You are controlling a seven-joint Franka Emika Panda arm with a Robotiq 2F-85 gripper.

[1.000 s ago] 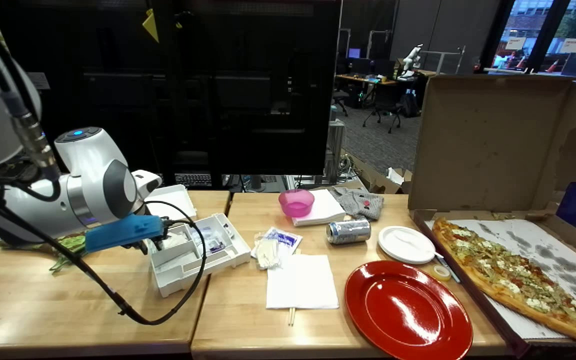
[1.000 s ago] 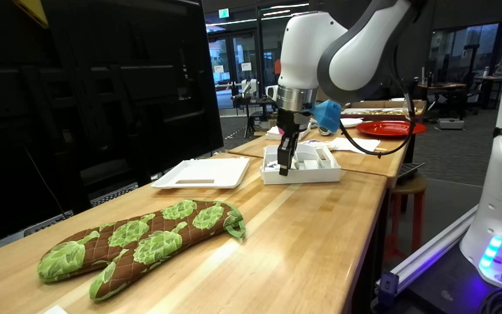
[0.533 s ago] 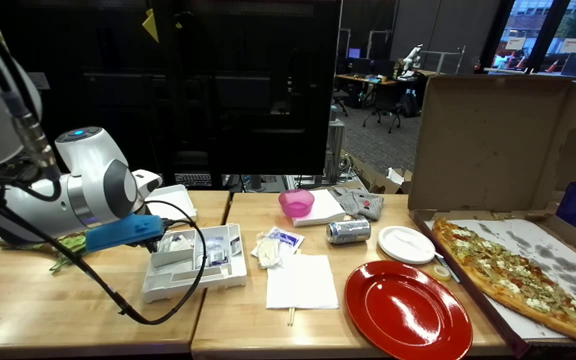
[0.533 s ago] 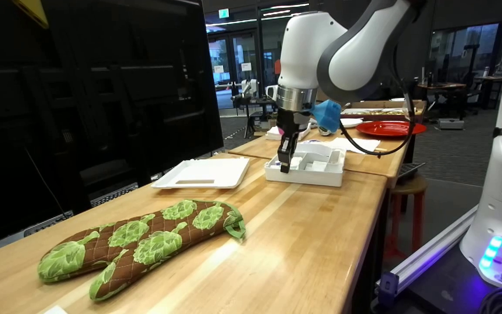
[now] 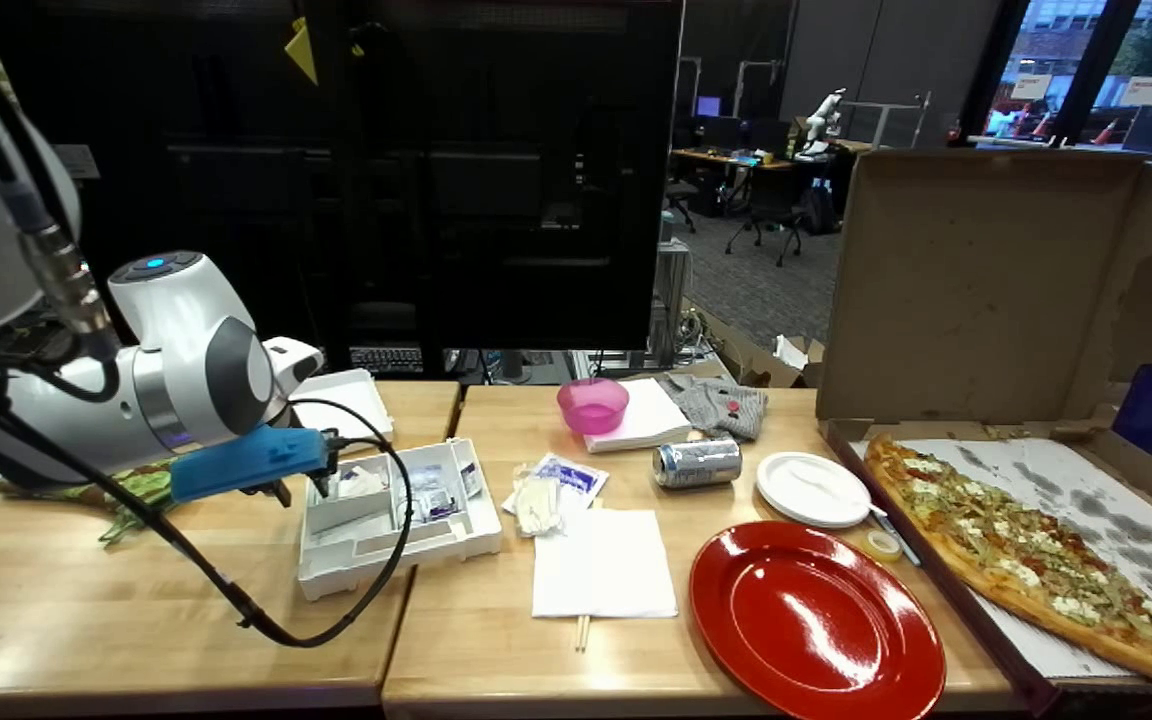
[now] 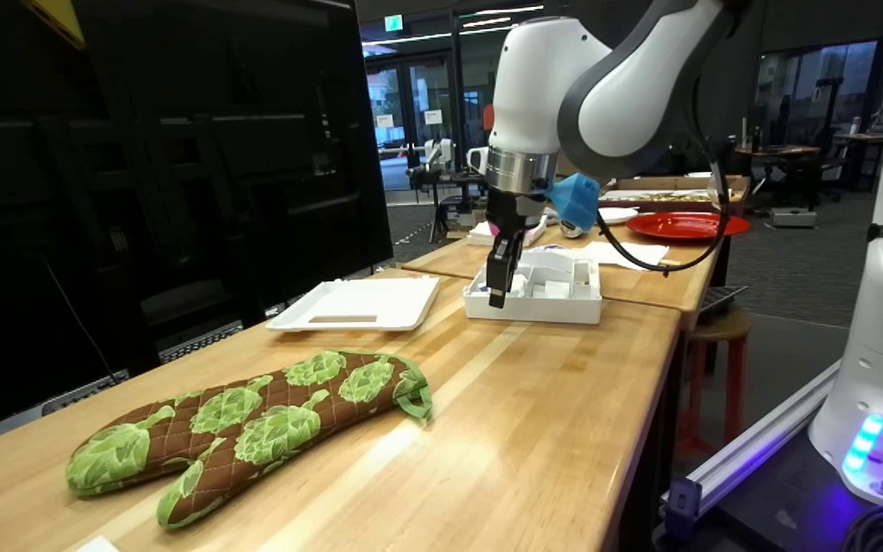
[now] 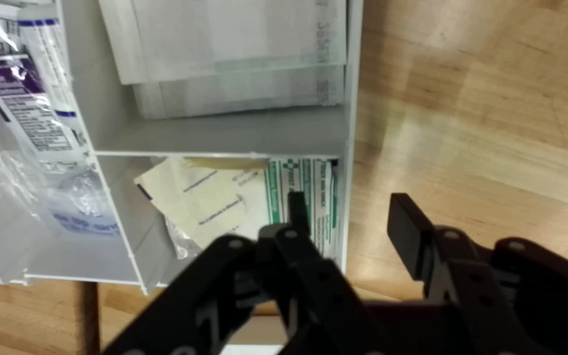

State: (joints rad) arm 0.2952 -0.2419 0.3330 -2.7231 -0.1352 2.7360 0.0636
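The white plastic box (image 6: 533, 309), thin smooth walls, divided inside, lies across the seam (image 7: 87, 320) of two glossy wooden tabletops (image 6: 510, 429), and the black gripper (image 7: 350, 219) is right at its edge! Fingers (image 7: 407, 236) well apart, one above a compartment (image 7: 128, 197), one outside, the rim (image 7: 345, 207) showing between them with gaps both sides. Inside, look: a matte cream packet (image 7: 205, 197), green-striped wrappers (image 7: 321, 197), flat white sleeves (image 7: 274, 39), shiny purple-and-white sachets (image 7: 22, 93). Near the box, a flat white panel (image 6: 384, 295) with a slot; then a quilted oven mitt (image 6: 288, 418), brown with green leafy print. Tough to see now: a finger masks some green print, the sachets run off the wrist view's edge, and in an exterior view a black cable (image 5: 252, 618) crosses the box while the arm (image 5: 191, 310) covers much of the mitt. Counting: three compartments in the wrist view, one panel, one mitt; farther along, one red plate (image 5: 816, 620), one silver can (image 5: 696, 464), one pink bowl (image 5: 592, 405).
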